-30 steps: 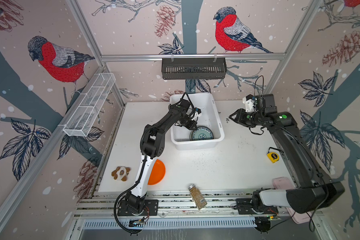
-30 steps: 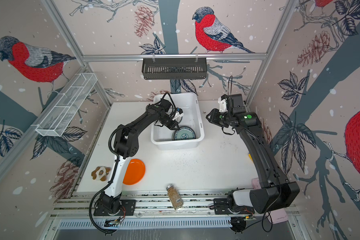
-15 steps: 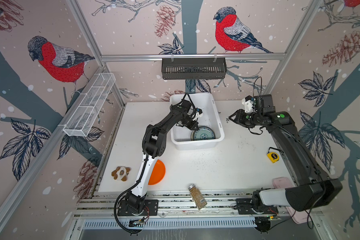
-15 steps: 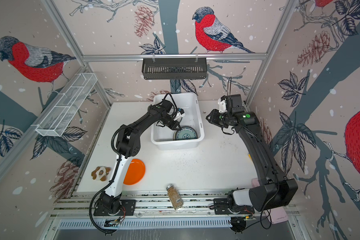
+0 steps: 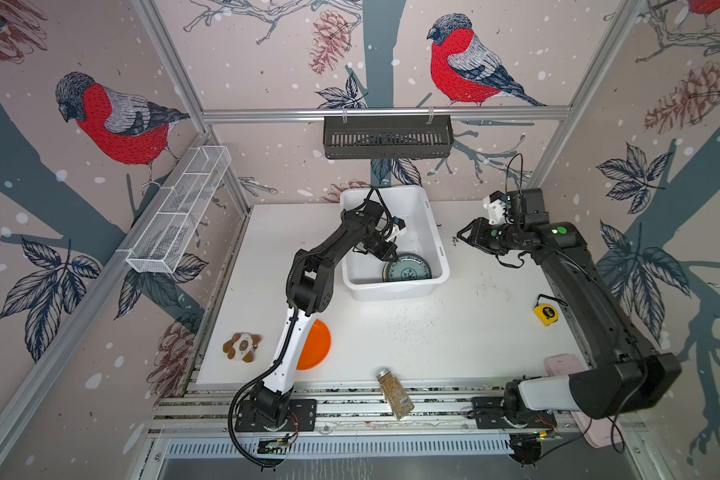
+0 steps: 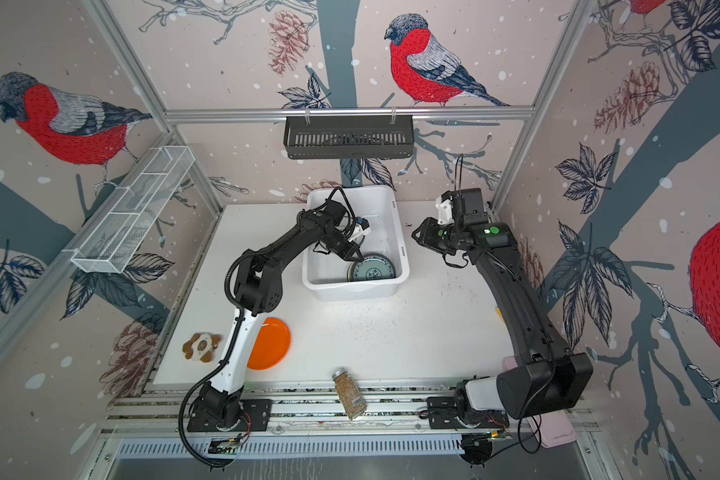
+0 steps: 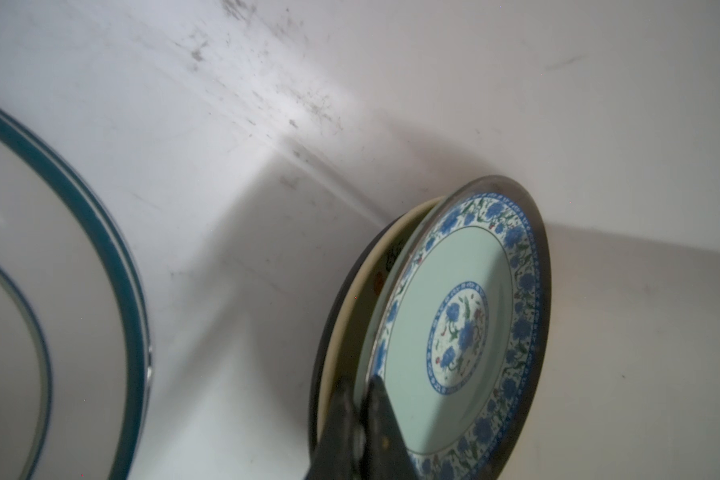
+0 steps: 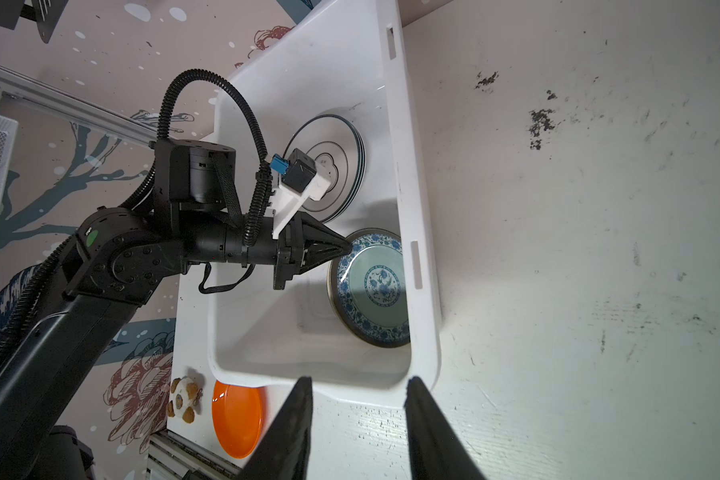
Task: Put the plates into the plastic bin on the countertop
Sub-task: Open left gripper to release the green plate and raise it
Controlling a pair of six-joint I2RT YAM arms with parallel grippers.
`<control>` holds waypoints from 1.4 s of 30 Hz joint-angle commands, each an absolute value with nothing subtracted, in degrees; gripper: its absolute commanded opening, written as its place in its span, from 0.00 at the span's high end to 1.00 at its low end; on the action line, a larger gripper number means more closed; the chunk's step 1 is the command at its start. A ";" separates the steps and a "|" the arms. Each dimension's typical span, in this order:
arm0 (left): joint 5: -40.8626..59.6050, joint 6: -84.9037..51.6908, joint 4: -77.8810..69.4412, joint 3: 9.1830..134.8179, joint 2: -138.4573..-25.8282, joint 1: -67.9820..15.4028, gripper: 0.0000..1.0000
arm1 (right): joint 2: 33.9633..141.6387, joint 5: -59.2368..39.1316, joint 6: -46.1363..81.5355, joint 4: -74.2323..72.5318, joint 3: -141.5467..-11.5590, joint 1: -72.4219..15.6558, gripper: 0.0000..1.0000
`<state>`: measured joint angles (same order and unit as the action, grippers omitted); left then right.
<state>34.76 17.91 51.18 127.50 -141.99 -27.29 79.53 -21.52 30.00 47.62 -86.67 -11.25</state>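
Barely shifted, left gripper (image 5: 391, 257) mid-frame pinches the rim of a glossy teal-patterned round plate (image 5: 410, 272) in the white plastic bin (image 5: 436, 232): likely stiff, slippery, fragile; right gripper (image 5: 461, 240) gapes empty.

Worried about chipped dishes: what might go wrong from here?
The left gripper pinches the teal plate by its rim, tilted on the stack in the bin; released so, it may drop and clatter. The orange plate lies partly under the left arm, which might knock it when swinging back.
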 commanded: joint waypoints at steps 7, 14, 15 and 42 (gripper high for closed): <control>32.43 20.89 57.03 129.31 -142.56 -26.65 1.00 | 80.78 -22.41 30.50 45.86 -88.03 -11.16 0.61; 33.04 21.54 58.45 128.60 -143.09 -26.60 0.95 | 81.60 -22.78 30.70 45.14 -87.98 -11.18 0.61; 33.04 21.46 58.28 128.59 -143.20 -26.63 0.94 | 81.78 -22.83 30.60 45.17 -88.05 -11.16 0.61; 34.60 21.59 56.95 128.71 -141.36 -26.54 0.64 | 83.70 -22.58 31.36 45.67 -90.43 -11.18 0.61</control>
<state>32.86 20.93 56.21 128.60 -142.65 -26.52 83.33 -22.52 31.29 46.24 -89.43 -11.20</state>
